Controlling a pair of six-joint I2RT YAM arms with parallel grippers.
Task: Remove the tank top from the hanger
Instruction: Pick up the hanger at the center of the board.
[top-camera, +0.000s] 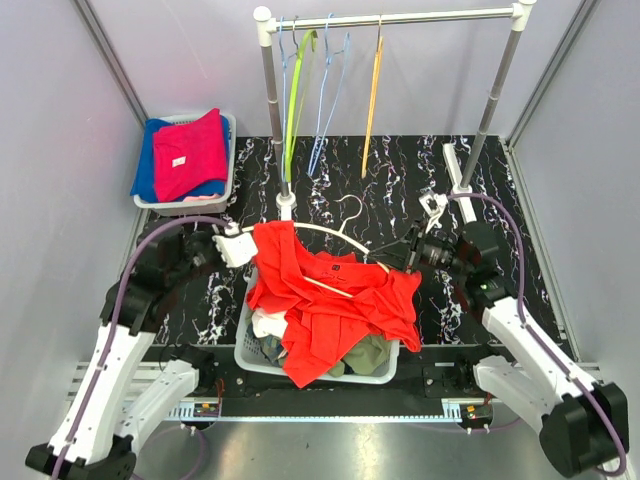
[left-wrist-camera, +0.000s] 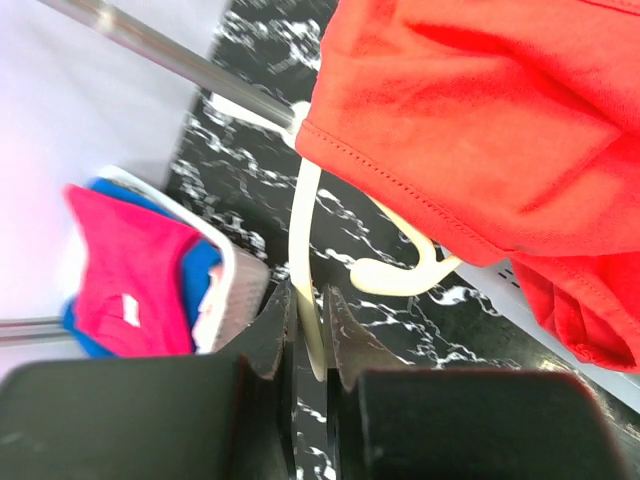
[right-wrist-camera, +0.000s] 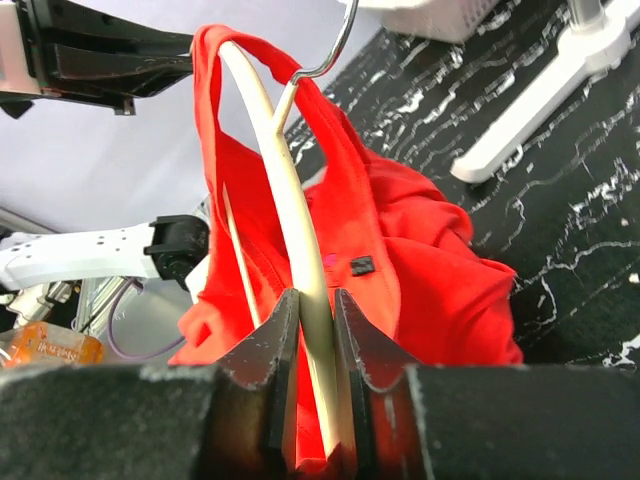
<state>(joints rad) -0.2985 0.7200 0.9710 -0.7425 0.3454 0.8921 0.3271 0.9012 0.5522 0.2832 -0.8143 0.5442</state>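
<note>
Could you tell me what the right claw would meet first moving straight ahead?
The right claw, shut on the hanger, would likely first meet the red tank top draped over it.

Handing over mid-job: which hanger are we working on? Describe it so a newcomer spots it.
Find the white laundry basket at the near centre of the table. Just above it is a cream hanger draped with a red tank top. Unlike the coloured hangers on the rail behind, it is off the rail and carries a garment.
</note>
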